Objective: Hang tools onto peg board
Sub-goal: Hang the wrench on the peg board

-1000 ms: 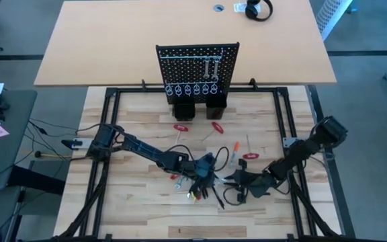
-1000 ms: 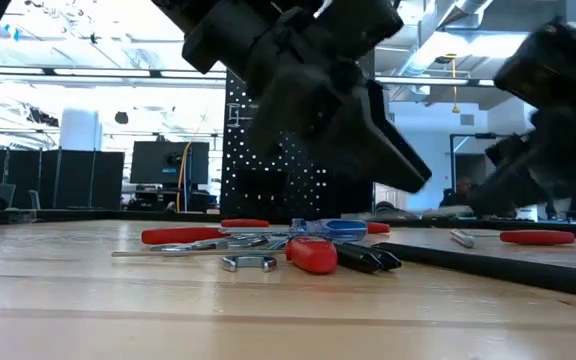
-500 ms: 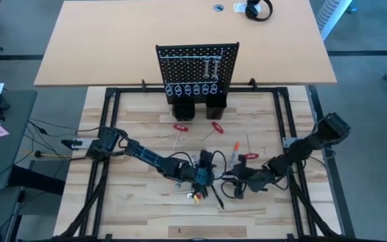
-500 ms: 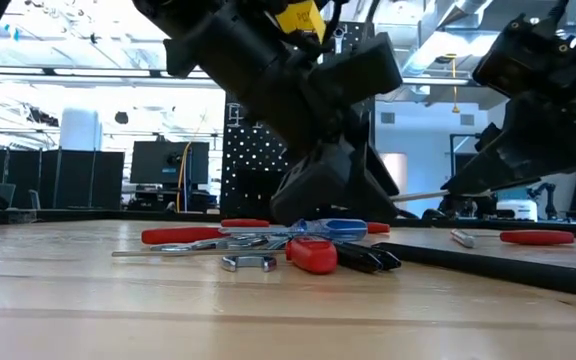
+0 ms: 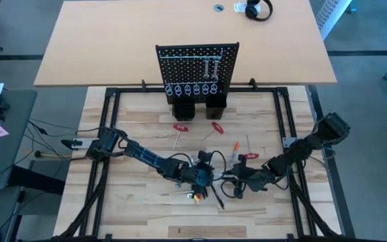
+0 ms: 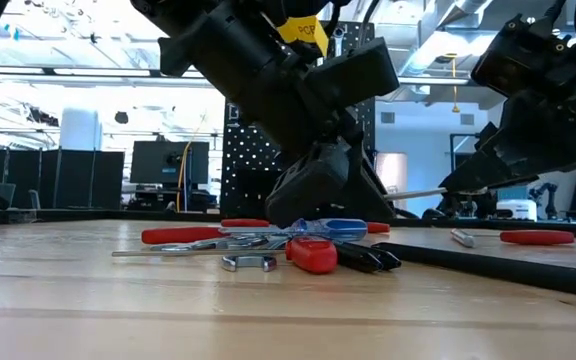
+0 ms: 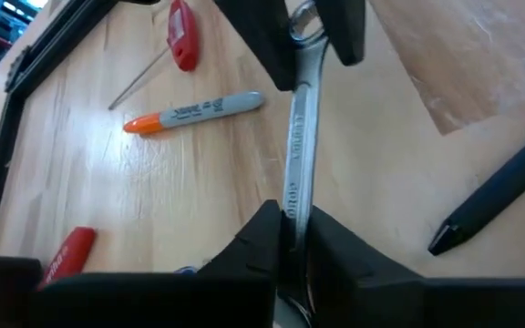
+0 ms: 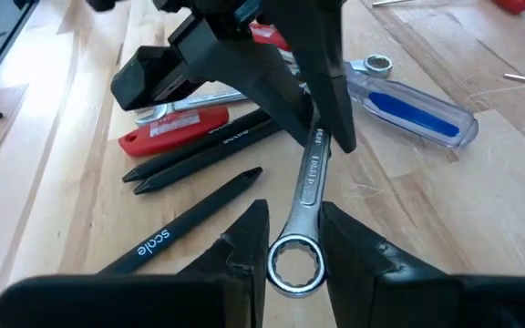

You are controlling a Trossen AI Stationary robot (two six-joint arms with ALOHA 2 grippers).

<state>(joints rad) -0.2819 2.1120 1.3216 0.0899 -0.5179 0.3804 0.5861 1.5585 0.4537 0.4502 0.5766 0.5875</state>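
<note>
A silver wrench [image 7: 299, 137] hangs level between my two grippers, above the pile of tools at the table's near middle. My left gripper [image 7: 294, 235], reaching in from the left [image 5: 203, 176], is shut on one end of its shaft. My right gripper [image 8: 296, 244], coming from the right [image 5: 234, 177], is shut on its ring end. In the low view the shaft [image 6: 418, 194] bridges the two grippers, clear of the table. The peg board [image 5: 197, 70] stands upright at the far middle with two wrenches hanging on it [image 5: 211, 67]. My left gripper pinches the wrench's flat shaft [image 7: 293, 202] between its two fingers, toward the end away from the ring. The fingers lie roughly along the shaft. The wrench sticks out level from them, lifted clear of the table. My right gripper has the wrench's ring end [image 8: 296, 266] between its two fingers, one finger on each side of the ring's rim. It comes at the wrench from the table's right, slanting down, in line with the shaft. The ring end is clear of the table.
Under the grippers lie a blue-handled screwdriver [image 8: 417, 107], a red-handled piece [image 8: 176, 132], black stick-like tools [image 8: 199, 150], a black marker [image 8: 185, 223] and another wrench [image 6: 248, 262]. An orange-capped marker [image 7: 194, 111] and red-handled tools [image 5: 180, 127] [image 5: 216, 126] [image 5: 250, 156] lie farther back.
My left gripper has tipped and come down a little toward the near edge. My right gripper has moved left toward it, and the wrench's shaft now shows level between the two. Over the last half second both have stayed nearly still.
</note>
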